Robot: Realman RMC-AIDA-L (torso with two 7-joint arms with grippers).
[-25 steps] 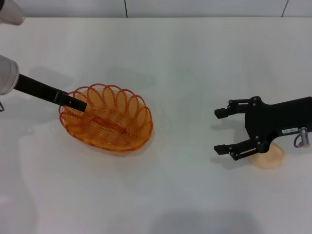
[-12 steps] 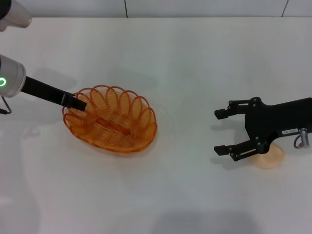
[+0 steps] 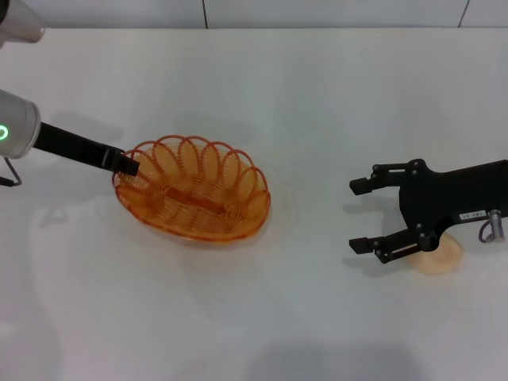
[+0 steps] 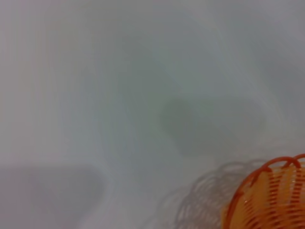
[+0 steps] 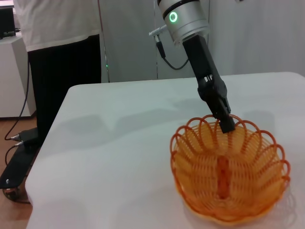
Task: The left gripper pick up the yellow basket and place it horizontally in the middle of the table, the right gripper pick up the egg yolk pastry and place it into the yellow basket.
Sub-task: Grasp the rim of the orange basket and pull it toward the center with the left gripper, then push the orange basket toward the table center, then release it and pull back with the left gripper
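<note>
One yellow basket point(image 3: 193, 189) was seen on the white table point(image 3: 317, 95), left of centre, its long axis running from about ten o'clock to four o'clock in the head view. Its looped rim at the nine o'clock end was clamped by the left gripper point(image 3: 127, 164), whose black fingers were closed on the wire; the same grip was shown in the right wrist view, at the basket's far rim point(image 5: 226, 125). The basket's edge point(image 4: 267, 195) was also caught in the left wrist view. Well apart, toward three o'clock, the right gripper point(image 3: 363, 214) was held with its jaws spread wide, grasping nothing. The egg yolk pastry point(image 3: 439, 255) lay on the table just beside it, partly hidden under the claw.
</note>
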